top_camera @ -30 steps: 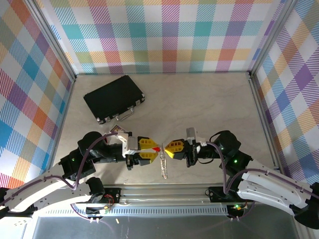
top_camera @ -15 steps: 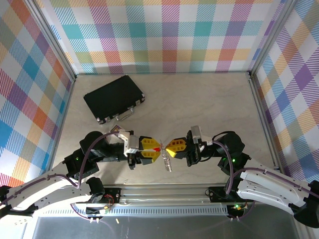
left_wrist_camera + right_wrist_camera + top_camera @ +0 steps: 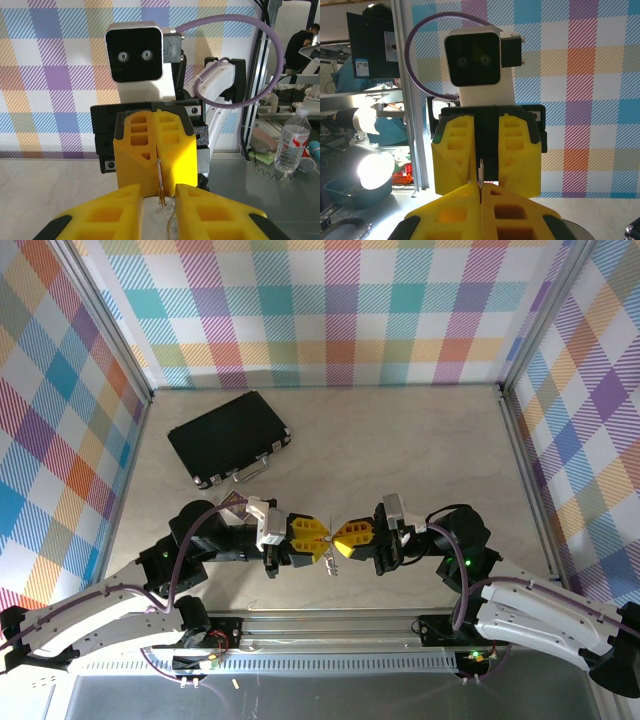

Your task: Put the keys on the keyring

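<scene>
The two grippers meet tip to tip high over the table's near middle. My right gripper (image 3: 337, 538) (image 3: 480, 187) is shut on the keyring (image 3: 329, 558), a thin silvery loop that I see edge-on in the left wrist view (image 3: 160, 182) and as a sliver above the shut tips (image 3: 481, 172). Its lower part hangs toward the table. My left gripper (image 3: 322, 537) (image 3: 160, 200) faces it with jaws a narrow gap apart, either side of the ring's edge. The ring shows between the left fingers (image 3: 455, 150). The keys are in sight.
A black case (image 3: 228, 435) with a metal handle lies at the back left of the table. Plaid walls and aluminium posts close in three sides. A metal rail (image 3: 330, 625) runs along the near edge, between the arm bases.
My left gripper has moved right, up to the right gripper's tips, and its jaws have narrowed. The red key seen at its tips earlier now barely shows. The keyring has lifted and hangs shorter.
</scene>
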{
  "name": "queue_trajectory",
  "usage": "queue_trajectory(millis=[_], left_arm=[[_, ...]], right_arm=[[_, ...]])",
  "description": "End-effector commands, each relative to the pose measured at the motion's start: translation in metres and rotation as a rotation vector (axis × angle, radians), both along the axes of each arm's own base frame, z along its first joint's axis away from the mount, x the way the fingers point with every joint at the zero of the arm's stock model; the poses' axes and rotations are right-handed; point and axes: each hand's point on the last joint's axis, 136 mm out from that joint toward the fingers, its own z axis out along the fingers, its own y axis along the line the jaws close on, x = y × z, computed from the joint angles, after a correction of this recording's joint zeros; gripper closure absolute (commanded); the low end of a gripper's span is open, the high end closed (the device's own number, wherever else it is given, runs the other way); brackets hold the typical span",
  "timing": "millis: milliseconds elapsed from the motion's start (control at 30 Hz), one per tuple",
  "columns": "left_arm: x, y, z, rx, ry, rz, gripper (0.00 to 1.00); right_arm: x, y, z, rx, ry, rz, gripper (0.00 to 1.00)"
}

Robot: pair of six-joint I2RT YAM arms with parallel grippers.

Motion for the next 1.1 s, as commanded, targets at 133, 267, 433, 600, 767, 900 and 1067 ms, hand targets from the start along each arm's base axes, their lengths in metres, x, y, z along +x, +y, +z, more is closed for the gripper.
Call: queue_trajectory(millis=[133,267,433,600,767,900,1067], left_arm=[[-0.008,0.0,0.012,-0.054,-0.013,-0.036,0.95],[-0.008,0.0,0.013,-0.047,-0.018,-0.037,1.0],[0.003,0.004,0.004,0.023,-0.038,0.04,1.0],[0.014,0.004,-0.012,0.142,-0.057,0.099,1.0],[0.018,0.001,-0.021,0.197,-0.065,0.111,1.0],[0.021,-0.001,-0.025,0.214,-0.061,0.116,1.0],[0.022,-0.003,-0.028,0.223,-0.058,0.112,1.0]], right_arm=[[-0.007,-0.006,0.01,0.037,-0.041,0.01,1.0],[-0.005,-0.004,0.009,0.024,-0.038,0.005,1.0],[0.005,-0.003,-0.008,-0.098,-0.033,-0.072,0.78],[0.016,-0.01,-0.027,-0.256,-0.083,-0.179,0.66],[0.023,-0.014,-0.035,-0.334,-0.133,-0.227,0.69],[0.021,-0.009,-0.041,-0.371,-0.143,-0.198,0.7],[0.021,-0.005,-0.047,-0.391,-0.137,-0.18,0.73]])
